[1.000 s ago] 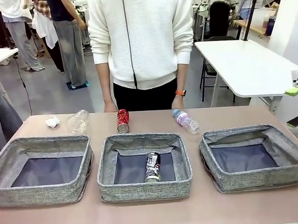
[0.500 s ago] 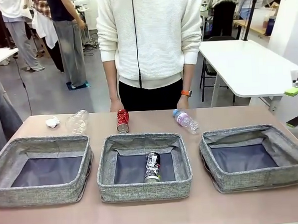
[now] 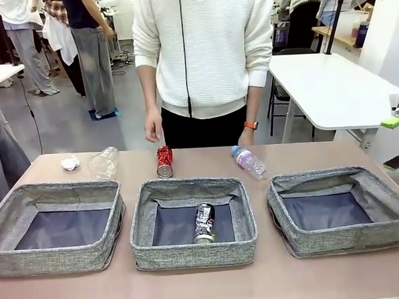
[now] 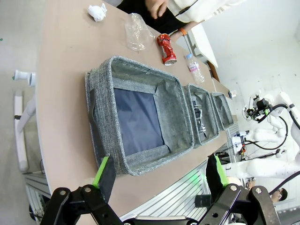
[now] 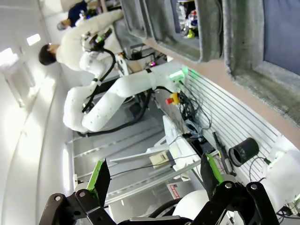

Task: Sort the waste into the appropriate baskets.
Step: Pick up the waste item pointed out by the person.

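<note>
Black-and-silver can [image 3: 204, 223] in middle basket [image 3: 166, 253], apparently on its side; left fingers [image 4: 107, 171] and right fingers [image 5: 101, 180] wide apart.

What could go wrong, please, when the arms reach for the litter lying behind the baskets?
The red can and the blue-capped bottle lie on their sides, so a nudge could roll them away.
The red can lies close behind the middle basket; a grasp there might snag its fabric wall.
The person's hand hangs near that can, so a reach risks contact.
</note>
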Controlling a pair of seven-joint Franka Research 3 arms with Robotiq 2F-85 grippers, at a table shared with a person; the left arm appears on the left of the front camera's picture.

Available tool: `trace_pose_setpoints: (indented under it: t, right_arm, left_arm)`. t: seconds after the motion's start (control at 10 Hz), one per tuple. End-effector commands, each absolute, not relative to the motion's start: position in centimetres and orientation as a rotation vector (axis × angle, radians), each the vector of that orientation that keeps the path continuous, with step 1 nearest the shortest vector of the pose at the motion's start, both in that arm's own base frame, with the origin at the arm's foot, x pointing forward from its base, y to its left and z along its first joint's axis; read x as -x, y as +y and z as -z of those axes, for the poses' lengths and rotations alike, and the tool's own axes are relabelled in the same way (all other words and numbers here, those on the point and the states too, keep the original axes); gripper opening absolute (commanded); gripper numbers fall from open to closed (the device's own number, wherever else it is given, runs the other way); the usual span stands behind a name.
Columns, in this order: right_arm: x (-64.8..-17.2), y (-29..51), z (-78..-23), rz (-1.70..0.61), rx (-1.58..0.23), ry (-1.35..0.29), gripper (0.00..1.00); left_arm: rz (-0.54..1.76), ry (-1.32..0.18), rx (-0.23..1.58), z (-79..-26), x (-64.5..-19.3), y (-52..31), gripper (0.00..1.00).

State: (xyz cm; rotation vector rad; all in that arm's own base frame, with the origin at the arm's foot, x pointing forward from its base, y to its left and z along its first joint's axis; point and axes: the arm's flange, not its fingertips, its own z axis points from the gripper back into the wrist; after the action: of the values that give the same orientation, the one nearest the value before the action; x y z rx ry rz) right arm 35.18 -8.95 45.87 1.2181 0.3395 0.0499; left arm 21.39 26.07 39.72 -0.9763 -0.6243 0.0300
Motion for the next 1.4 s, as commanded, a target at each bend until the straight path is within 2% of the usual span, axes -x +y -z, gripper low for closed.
trace_pose_setpoints:
  t: [0.0, 0.7, 0.8, 1.0, 1.1, 1.3]
  right_arm:
    - [-35.3, -9.0, -46.3, -0.037, -1.223, 0.343, 1.0]
    - [-35.3, -9.0, -46.3, -0.037, -1.223, 0.343, 1.0]
    - [-35.3, -9.0, -46.3, -0.037, -1.223, 0.343, 1.0]
    - [-35.3, -9.0, -46.3, -0.037, -1.223, 0.343, 1.0]
    - [-35.3, -9.0, -46.3, -0.037, -1.223, 0.343, 1.0]
    - [-35.3, -9.0, -46.3, -0.037, -1.223, 0.343, 1.0]
  left_arm:
    - [-0.019, -0.647, 0.985, -39.8, -21.4, 26.1, 1.0]
    - [-0.03, -0.625, 0.976, -39.7, -21.4, 26.1, 1.0]
    - [0.06, -0.565, 0.895, -41.9, -22.9, 24.0, 1.0]
    - [0.178, -0.376, 0.637, -45.8, -29.2, 16.3, 1.0]
    - [0.192, -0.336, 0.527, -47.0, -32.9, 11.8, 1.0]
    - [0.072, -0.305, 0.438, -47.5, -40.1, 3.0, 1.0]
